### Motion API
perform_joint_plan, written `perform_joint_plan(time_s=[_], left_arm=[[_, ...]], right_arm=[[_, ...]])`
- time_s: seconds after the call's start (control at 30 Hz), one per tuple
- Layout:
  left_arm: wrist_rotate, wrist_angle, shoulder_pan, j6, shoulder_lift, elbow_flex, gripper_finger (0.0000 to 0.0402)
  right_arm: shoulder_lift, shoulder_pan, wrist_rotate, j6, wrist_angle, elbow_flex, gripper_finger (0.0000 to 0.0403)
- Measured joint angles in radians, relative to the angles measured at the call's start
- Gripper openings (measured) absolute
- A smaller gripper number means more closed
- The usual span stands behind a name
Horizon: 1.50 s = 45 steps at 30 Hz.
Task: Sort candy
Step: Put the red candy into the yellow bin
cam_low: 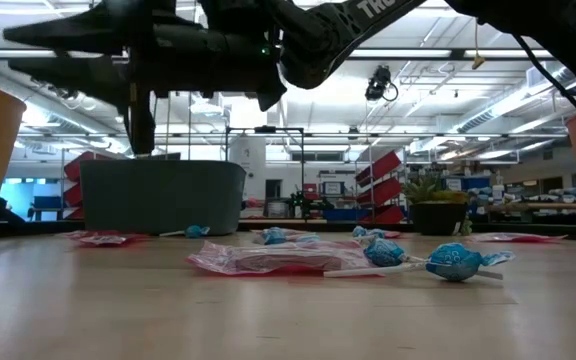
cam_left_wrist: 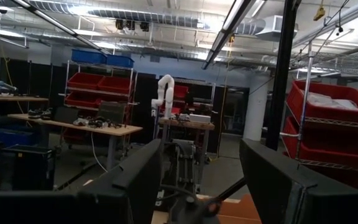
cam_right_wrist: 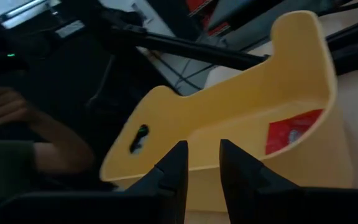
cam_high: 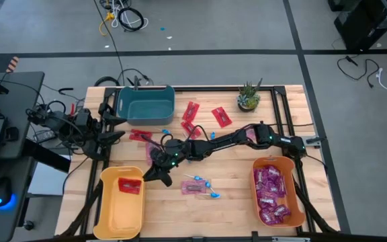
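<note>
My right gripper [cam_high: 156, 172] reaches across the table to just beside the yellow bin [cam_high: 106, 208]. It hangs above the table at the bin's right rim, its fingers slightly apart with nothing between them [cam_right_wrist: 201, 165]. One flat red packet [cam_high: 130, 185] lies inside that bin. More red packets [cam_high: 191, 114] lie flat on the table near the teal bin [cam_high: 146, 104]. A pink packet [cam_high: 191, 187] and blue lollipops [cam_high: 211, 193] lie on the table mid-front. Purple packets [cam_high: 273, 195] fill the orange bin [cam_high: 254, 176]. My left gripper [cam_high: 113, 126] waits open at the table's left edge.
A small potted plant [cam_high: 248, 96] stands at the far right of the table. A person's hand [cam_right_wrist: 11, 109] shows beyond the yellow bin, off the table's left side. A laptop and a mouse [cam_high: 2, 199] sit on the desk to the left.
</note>
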Motion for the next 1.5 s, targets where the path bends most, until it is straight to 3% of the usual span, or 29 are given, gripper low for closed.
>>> perform_joint_plan(time_s=[0.67, 0.8, 1.2, 1.37, 1.5], left_arm=[[-0.004, -0.007, 0.000, -0.016, 0.000, 0.000, 0.0218], [-0.004, -0.007, 0.000, -0.016, 0.000, 0.000, 0.0218], [-0.003, -0.011, 0.000, -0.016, 0.000, 0.000, 0.0218], [-0.003, -0.020, 0.000, -0.018, 0.000, 0.000, 0.0218], [-0.003, -0.032, 0.000, -0.020, 0.000, 0.000, 0.0218]], right_arm=[[-0.023, -0.055, -0.355, 0.051, 0.029, 0.000, 0.0074], [-0.027, -0.061, -0.386, 0.046, 0.045, 0.000, 0.0074], [-0.171, -0.061, -0.361, -0.312, 0.020, 0.002, 0.0074], [-0.264, -0.058, -0.306, -0.512, -0.182, 0.002, 0.0074], [-0.335, -0.041, -0.120, -0.699, -0.435, 0.002, 0.0074]])
